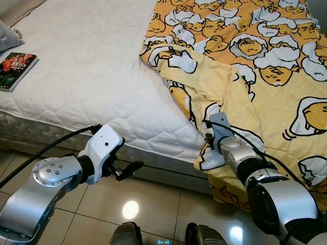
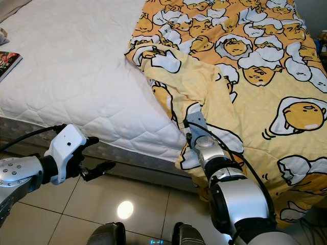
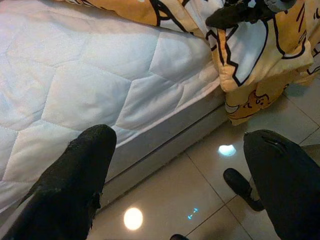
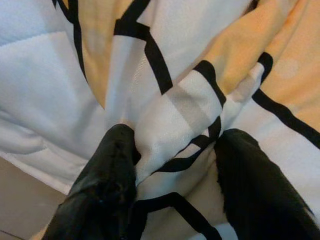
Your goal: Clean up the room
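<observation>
"On the bed, what did you see?"

"A white mattress [image 1: 87,76] with a stitched pattern, and a yellow blanket [image 1: 265,66] with cartoon eggs all over it. The blanket covered the right part of the bed. One edge was folded back on itself, and a corner hung down over the side toward the shiny tiled floor [image 1: 168,204]."

"Where was the right gripper [image 4: 172,165]?"

"It was at the hanging corner of the blanket, by the edge of the mattress. Its two black fingers [image 4: 107,185] stood a bit apart, with a fold of the blanket bunched between them. The cloth touched both fingers."

"And the left gripper [image 3: 175,175]?"

"It was held up, out in front of the side of the bed and above the floor. Its fingers were wide apart, and nothing was between them. It was well away from the blanket."

"Was anything else on the bed?"

"Yes, a book [image 1: 16,70] lay flat near the far left edge of the mattress. It had a dark cover with red on it. There was writing on the cover, but it was too small to read. A bit of a grey pillow [image 1: 7,37] showed just behind it."

"Any other words or labels?"

"None that I could read."
</observation>
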Controlling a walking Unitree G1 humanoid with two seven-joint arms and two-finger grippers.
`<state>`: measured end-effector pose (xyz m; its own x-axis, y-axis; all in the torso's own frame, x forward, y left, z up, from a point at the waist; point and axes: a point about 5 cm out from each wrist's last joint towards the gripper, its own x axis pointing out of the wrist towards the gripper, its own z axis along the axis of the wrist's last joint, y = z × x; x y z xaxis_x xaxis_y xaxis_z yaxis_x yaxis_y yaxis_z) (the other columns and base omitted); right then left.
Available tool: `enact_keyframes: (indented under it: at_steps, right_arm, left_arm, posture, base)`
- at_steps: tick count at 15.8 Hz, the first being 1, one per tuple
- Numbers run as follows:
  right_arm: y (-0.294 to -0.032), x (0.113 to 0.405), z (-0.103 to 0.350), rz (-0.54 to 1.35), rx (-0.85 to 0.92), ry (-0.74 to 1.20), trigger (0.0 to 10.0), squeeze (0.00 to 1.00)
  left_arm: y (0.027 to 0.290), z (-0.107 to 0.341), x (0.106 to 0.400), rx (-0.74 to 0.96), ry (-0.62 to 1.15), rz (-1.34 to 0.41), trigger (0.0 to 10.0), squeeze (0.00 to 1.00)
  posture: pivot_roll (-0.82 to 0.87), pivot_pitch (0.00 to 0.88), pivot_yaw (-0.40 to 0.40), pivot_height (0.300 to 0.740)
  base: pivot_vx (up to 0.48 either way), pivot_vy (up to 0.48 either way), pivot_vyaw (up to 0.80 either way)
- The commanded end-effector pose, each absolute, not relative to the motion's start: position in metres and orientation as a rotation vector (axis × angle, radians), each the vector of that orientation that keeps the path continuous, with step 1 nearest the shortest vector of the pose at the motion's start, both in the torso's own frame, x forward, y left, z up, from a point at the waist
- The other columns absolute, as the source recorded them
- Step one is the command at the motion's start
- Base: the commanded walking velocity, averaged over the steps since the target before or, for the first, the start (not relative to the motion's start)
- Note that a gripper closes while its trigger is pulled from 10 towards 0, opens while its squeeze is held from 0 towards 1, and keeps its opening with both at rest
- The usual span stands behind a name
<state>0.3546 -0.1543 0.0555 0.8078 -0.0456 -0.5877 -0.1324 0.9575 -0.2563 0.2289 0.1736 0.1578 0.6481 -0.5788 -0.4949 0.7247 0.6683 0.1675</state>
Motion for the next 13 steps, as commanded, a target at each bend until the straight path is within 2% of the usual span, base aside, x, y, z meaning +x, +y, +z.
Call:
enact_keyframes:
  at_steps: [1,10,13]
  right_arm:
    - [-0.159,0.347,0.045,0.038,-0.277,0.679,0.0,0.0]
    - [-0.163,0.35,0.05,0.045,-0.232,0.655,0.0,0.0]
    - [-0.155,0.353,0.055,0.214,-0.115,0.63,0.0,0.0]
  left_arm:
    - [0.173,0.161,0.228,0.377,0.426,-0.771,10.0,0.0]
    - [0.174,0.161,0.231,0.376,0.433,-0.778,10.0,0.0]
    - [0.177,0.16,0.23,0.374,0.438,-0.765,10.0,0.0]
  posture:
    - [0.2,0.182,0.016,0.74]
    - [0.18,0.18,0.027,0.74]
    - [0.17,0.183,0.02,0.74]
  base:
    - [0.0,0.0,0.0]
    - [0.0,0.0,0.0]
    - [0.0,0.0,0.0]
